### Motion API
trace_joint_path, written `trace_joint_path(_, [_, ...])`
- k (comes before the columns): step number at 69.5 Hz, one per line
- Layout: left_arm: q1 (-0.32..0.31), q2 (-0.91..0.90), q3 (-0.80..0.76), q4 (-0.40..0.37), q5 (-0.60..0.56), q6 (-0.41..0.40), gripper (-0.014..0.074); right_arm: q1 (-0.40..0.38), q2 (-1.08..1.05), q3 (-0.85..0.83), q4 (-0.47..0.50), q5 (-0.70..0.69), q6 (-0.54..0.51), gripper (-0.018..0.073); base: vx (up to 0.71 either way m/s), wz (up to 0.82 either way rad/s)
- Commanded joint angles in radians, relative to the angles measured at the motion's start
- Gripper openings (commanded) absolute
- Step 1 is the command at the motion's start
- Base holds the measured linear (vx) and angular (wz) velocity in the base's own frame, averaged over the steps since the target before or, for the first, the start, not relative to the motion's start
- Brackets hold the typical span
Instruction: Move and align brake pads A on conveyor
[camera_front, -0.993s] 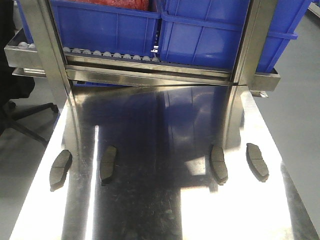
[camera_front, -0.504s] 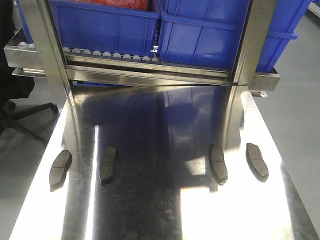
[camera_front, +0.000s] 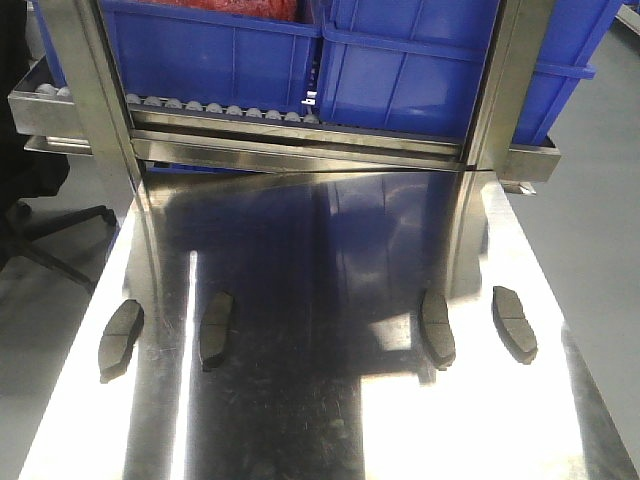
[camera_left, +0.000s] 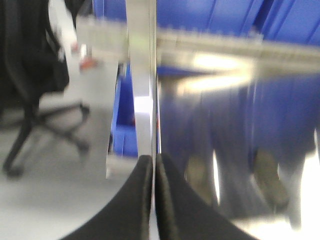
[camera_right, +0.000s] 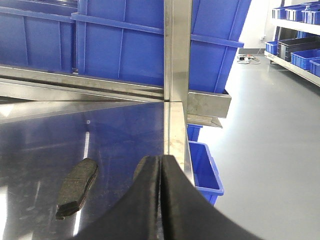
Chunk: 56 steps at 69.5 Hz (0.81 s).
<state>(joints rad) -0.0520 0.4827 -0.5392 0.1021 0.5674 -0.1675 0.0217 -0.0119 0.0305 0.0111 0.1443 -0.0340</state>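
I am watching the four brake pads A (camera_front: 216, 328) lying flat on the shiny steel worktop (camera_front: 320, 430) in a loose row, two towards its left side and two towards its right, the pairs well apart. The left tool (camera_left: 153, 159) is showing its fingers pressed together with nothing between them, though its view is blurring. The right tool (camera_right: 161, 160) is likewise pressed together on nothing, hanging near the worktop's right edge with a pad lying just left of it.

Left end effector (camera_left: 154, 160) and right end effector (camera_right: 161, 161), both fully closed and empty.
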Motion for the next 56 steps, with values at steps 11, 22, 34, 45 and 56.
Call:
trace_joint_path(11, [-0.001, 0.103, -0.037, -0.008, 0.011, -0.009, -0.0003, -0.007, -0.015, 0.003, -0.005, -0.075, -0.003, -0.001, 0.0, 0.0])
trace_joint_path(22, [-0.001, 0.16, -0.037, -0.008, 0.048, -0.008, 0.0047, -0.007, -0.015, 0.003, -0.005, -0.075, -0.003, -0.001, 0.0, 0.0])
trace_joint_path(34, [-0.002, 0.209, -0.038, -0.008, 0.043, -0.007, 0.0221, -0.007, -0.015, 0.003, -0.005, -0.075, -0.003, -0.001, 0.0, 0.0])
trace_joint_path(45, [-0.002, 0.263, -0.041, -0.008, 0.038, -0.006, 0.0419, -0.007, -0.015, 0.003, -0.005, -0.075, -0.003, -0.001, 0.0, 0.0])
trace_joint_path(56, [-0.002, 0.38, -0.128, -0.009, 0.066, 0.006, 0.0517, -0.007, -0.015, 0.003, -0.005, -0.075, -0.003, -0.001, 0.0, 0.0])
